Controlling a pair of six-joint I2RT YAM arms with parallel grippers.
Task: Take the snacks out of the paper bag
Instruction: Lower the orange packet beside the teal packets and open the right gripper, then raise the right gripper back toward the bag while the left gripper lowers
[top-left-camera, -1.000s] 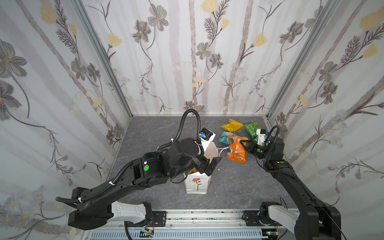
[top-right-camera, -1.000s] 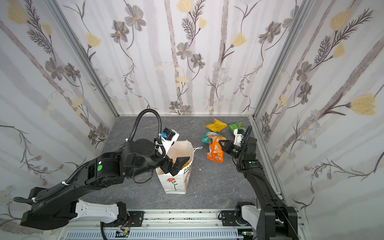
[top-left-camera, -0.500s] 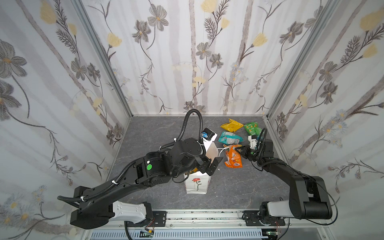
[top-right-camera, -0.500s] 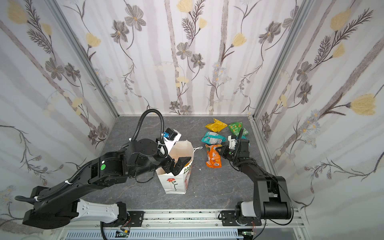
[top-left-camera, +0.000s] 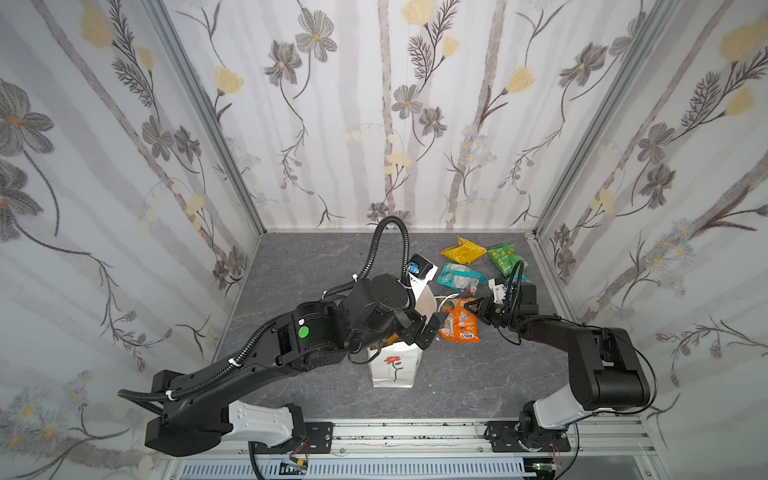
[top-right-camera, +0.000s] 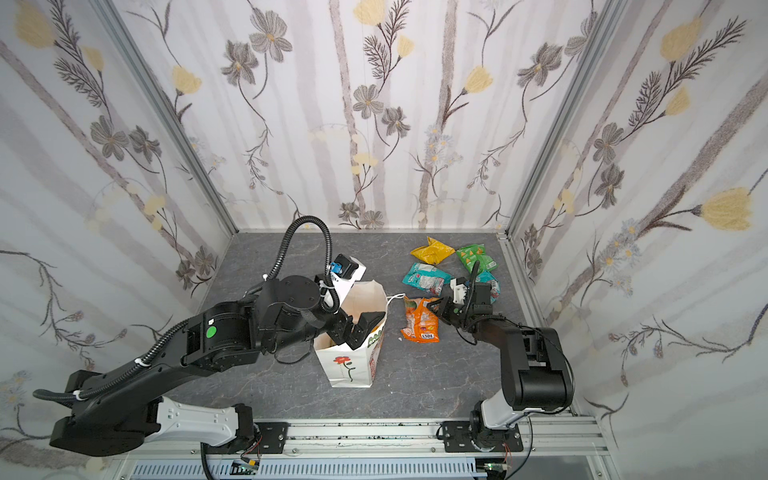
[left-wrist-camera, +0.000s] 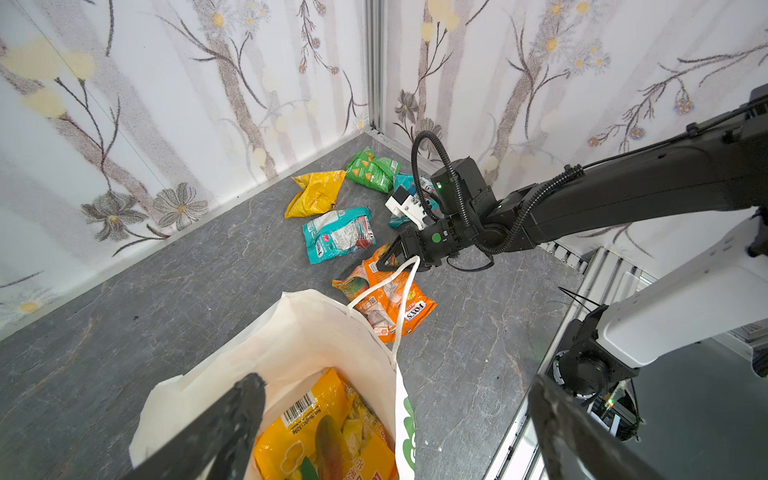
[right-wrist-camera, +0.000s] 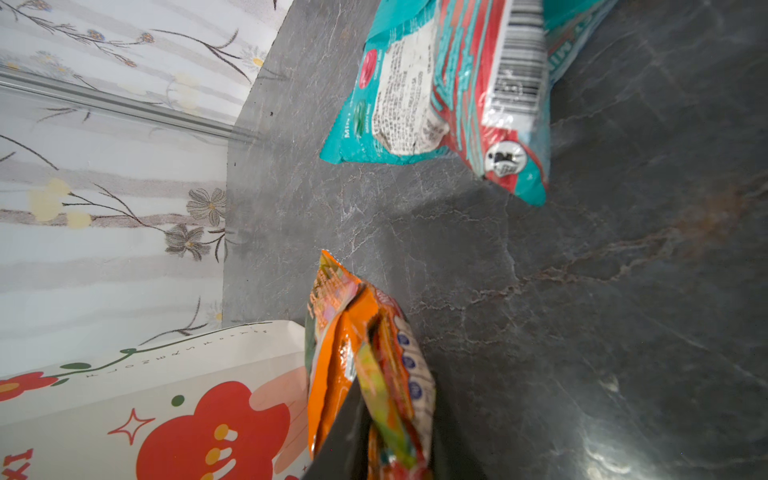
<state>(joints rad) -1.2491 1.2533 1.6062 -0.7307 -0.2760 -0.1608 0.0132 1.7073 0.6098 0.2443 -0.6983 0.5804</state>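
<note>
Left hand (top-right-camera: 358, 327), spread wide, hangs over tall white paper bag (top-right-camera: 349, 370); orange-yellow foil packet (left-wrist-camera: 328, 432) lies straight below, btwn its fingers (left-wrist-camera: 232, 415) (right hand (left-wrist-camera: 392, 259): state can't tell).

Second teal packet (top-right-camera: 493, 286) mostly hidden behind right gripper (top-right-camera: 435, 308). Orange-yellow packet (left-wrist-camera: 332, 432) inside paper bag (left-wrist-camera: 291, 332) cut off by frame edge. Fingers (left-wrist-camera: 232, 415) of left gripper (left-wrist-camera: 397, 386) blurred, cropped. Right jaw spacing narrow.

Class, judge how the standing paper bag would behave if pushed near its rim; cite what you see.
Probably tips easily: the paper bag stands tall on a narrow base. Its thin walls likely buckle first, since the rim already looks creased. The yellow-orange packet inside may steady it slightly.
</note>
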